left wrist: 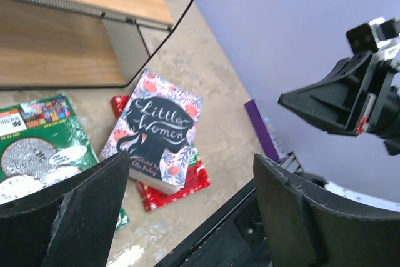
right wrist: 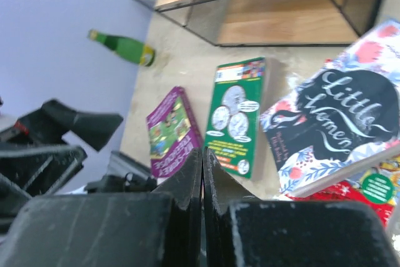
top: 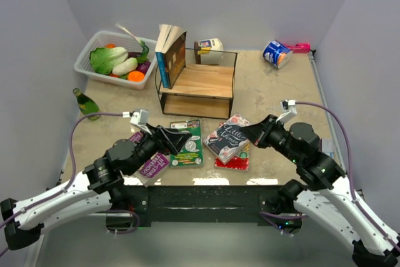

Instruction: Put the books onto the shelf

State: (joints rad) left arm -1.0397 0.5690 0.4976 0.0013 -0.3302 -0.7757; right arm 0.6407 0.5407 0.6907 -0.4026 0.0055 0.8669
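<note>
Up at the back, the small black-metal-framed shelf with light wooden boards carries two of the books. A blue-spined paperback and a brown-covered paperback stand leaning at the left end of its top board, cream pages fanned open. The lower board is bare.

Four more books lie flat on the beige worktop in front of the shelf. On the left is a green paperback with silver coins on the cover. Just to its right, a dark grey floral paperback titled Little Women lies on top of a red paperback, which pokes out at its near edge. A purple-and-green paperback sits nearest the left arm, partly under it.

The left arm's fingers are spread wide and grasp nothing. From above they hover at the green book's upper left corner, not touching it. The right arm's fingers are clenched tight, pad against pad, with nothing between them. From above their tip is at the right edge of the Little Women cover.

Off to the side, a white plastic basket of toy vegetables sits far left. A green glass bottle stands near it on the worktop, and a blue-and-white tub is tipped over at the far right.
</note>
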